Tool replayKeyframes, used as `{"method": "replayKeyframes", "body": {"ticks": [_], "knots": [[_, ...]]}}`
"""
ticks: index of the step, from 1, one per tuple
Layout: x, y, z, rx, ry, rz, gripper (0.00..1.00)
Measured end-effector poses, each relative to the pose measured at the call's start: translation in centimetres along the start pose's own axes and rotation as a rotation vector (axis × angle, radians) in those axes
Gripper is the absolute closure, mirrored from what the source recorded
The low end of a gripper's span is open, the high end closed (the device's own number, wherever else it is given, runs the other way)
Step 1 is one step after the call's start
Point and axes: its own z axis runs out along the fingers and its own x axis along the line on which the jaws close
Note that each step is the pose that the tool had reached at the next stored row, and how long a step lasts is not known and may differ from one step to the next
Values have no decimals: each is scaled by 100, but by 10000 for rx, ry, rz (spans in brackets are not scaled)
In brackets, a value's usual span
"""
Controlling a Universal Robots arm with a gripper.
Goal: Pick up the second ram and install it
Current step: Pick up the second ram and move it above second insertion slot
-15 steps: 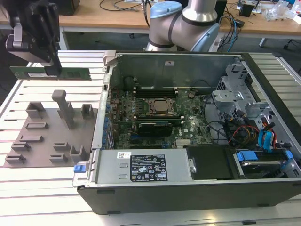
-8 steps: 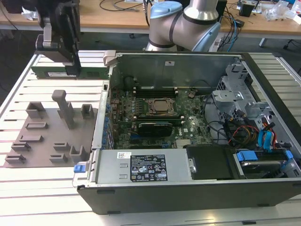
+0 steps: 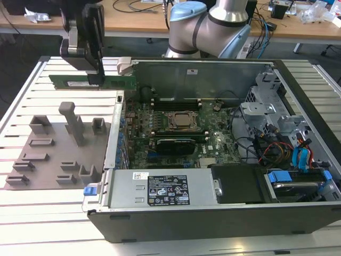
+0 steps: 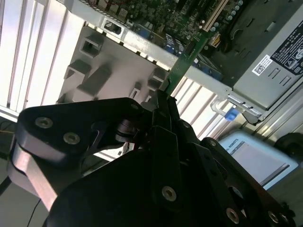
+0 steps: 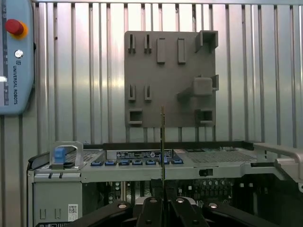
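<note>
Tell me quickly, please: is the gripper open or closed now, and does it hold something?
Gripper: closed on the second ram, holding it outside the computer case.

The Universal Robots arm (image 3: 213, 24), silver with pale blue joint covers, stood bent at the far side in the exterior view. Its black gripper (image 3: 96, 76) hung toward the exterior view's left, pointing straight down. The fingers (image 4: 163, 123) were clamped together on the second ram (image 3: 72, 82), which sat level in the exterior view and edge-on between them in the first wrist view.
</note>
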Motion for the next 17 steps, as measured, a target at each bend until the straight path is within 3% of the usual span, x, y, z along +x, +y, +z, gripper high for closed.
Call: {"method": "replayKeyframes", "body": {"ticks": [6, 11, 13, 17], "knots": [[-16, -127, -1, -2, 1, -1, 87], [-75, -445, 3, -13, 0, 1, 87], [-121, -643, 41, -69, 3, 5, 87], [-179, -855, 136, -139, -13, 37, 87]]}}
